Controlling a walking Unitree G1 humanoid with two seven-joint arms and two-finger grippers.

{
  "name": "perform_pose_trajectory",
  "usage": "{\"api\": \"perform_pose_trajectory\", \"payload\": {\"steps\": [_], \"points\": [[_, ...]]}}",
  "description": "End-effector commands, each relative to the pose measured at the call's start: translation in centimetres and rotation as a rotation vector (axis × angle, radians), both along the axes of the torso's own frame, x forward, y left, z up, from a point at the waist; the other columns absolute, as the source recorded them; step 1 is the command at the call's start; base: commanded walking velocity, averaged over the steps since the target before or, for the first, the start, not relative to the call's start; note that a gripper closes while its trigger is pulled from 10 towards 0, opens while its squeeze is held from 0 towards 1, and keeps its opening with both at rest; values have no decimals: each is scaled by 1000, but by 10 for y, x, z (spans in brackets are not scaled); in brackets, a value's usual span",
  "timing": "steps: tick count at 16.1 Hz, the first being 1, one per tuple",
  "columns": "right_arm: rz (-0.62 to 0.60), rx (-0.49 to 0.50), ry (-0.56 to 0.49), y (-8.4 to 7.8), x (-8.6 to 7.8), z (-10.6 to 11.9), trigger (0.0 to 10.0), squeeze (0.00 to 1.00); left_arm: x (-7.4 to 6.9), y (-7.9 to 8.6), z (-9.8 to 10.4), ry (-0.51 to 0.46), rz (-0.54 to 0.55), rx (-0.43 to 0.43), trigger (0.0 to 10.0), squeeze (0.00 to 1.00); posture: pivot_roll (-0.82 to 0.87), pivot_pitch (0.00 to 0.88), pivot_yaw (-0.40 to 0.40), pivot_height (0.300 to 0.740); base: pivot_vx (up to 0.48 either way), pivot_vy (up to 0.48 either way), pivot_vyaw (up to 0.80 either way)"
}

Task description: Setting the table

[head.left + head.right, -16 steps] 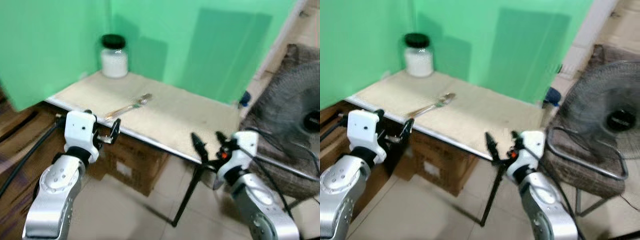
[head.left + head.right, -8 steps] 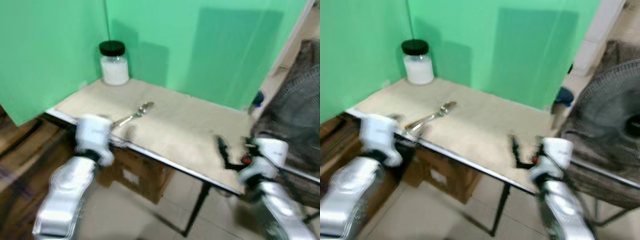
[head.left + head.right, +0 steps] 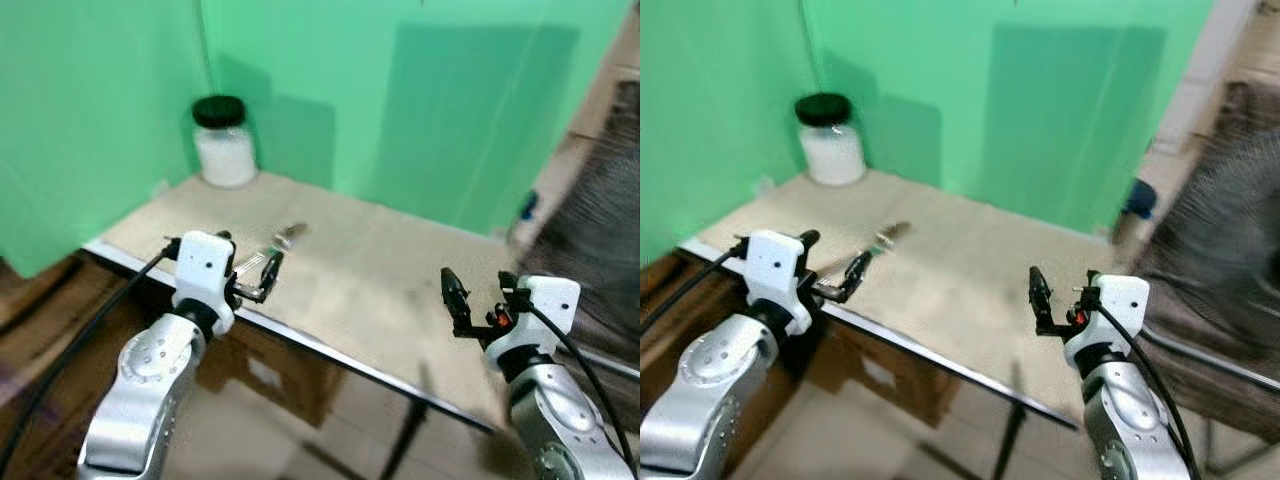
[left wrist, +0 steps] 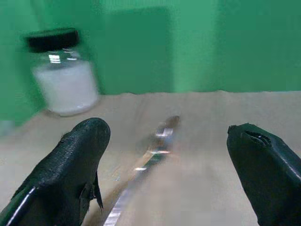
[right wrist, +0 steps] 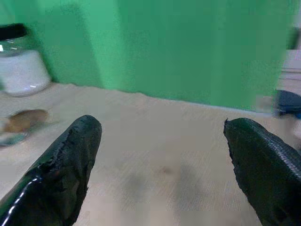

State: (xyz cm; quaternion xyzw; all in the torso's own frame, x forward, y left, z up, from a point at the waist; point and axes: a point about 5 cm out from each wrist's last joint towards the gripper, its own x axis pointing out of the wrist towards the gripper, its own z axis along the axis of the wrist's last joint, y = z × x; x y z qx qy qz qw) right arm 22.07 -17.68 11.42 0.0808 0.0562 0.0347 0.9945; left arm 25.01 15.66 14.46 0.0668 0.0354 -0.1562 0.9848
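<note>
A: Where does the cutlery lie, and how are the hands set?

B: The long silver metal spoon (image 3: pixel 268 250) lies on the beige rectangular table (image 3: pixel 370 270), left of centre in the head view, its bowl towards the green backdrop; the left hand (image 3: pixel 262 280) hovers at the table's near edge just beside the handle end, fingers spread and holding nothing; the right hand (image 3: pixel 480 300) hangs at lower right, also spread and empty.

A: How should the pick-up go?

B: I would keep the handle centred between the two black fingers (image 4: pixel 80 165); lower until the tips nearly meet the table; close across the narrow handle rather than the bowl, since thin metal may slide.

A: Any writing to read?

B: None legible; the glass jar with a black lid and white contents (image 3: pixel 224 142), at upper left, bears no label I can make out; the frames are blurred.
</note>
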Motion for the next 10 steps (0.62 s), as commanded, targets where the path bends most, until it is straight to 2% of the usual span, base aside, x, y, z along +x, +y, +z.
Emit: {"api": "perform_pose_trajectory", "payload": {"steps": [1, 2, 5, 8, 10], "points": [[15, 5, -19, 5, 2, 3, 10000, 1000, 1, 7, 2, -9, 25, 8, 10000, 0, 52, 0, -23, 740, 285, 0, 0], [15, 5, -18, 5, 2, 3, 10000, 1000, 1, 7, 2, -9, 25, 9, 10000, 0, 52, 0, -22, 740, 285, 0, 0], [-1, -1, -15, 4, 1, 2, 10000, 1000, 3, 7, 4, -17, 40, 23, 10000, 0, 51, 0, -18, 740, 0, 0, 0], [-17, 9, -9, 2, -2, 1, 10000, 1000, 4, 6, 5, -21, 18, 21, 10000, 0, 50, 0, -14, 740, 0, 339, 0], [-24, 19, -6, 3, -4, 0, 10000, 1000, 6, 7, 6, -23, 16, 26, 10000, 0, 49, 0, -9, 740, 0, 480, -784]]}}
